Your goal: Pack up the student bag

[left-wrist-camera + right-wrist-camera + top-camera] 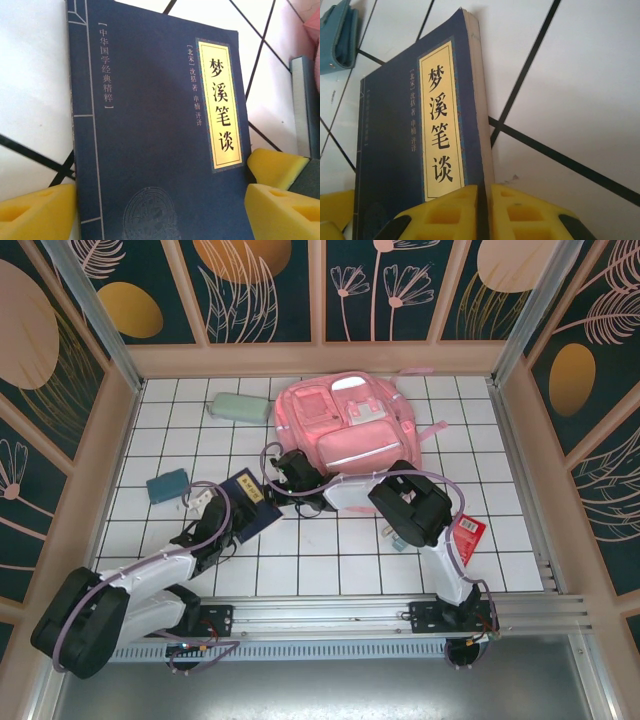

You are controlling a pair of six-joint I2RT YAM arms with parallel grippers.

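The student bag is a large pink backpack lying at the back middle of the tiled table; a pink corner of it also appears in the left wrist view. A dark blue book with a gold title label lies flat in front of it. My left gripper hovers open over the book's lower end, one yellow finger on each side. My right gripper is shut on the book's page edge partway along its length.
A mint-green pencil case lies left of the bag. A teal pouch sits left of the book. A red packet and a small object lie by the right arm. Walls enclose the table.
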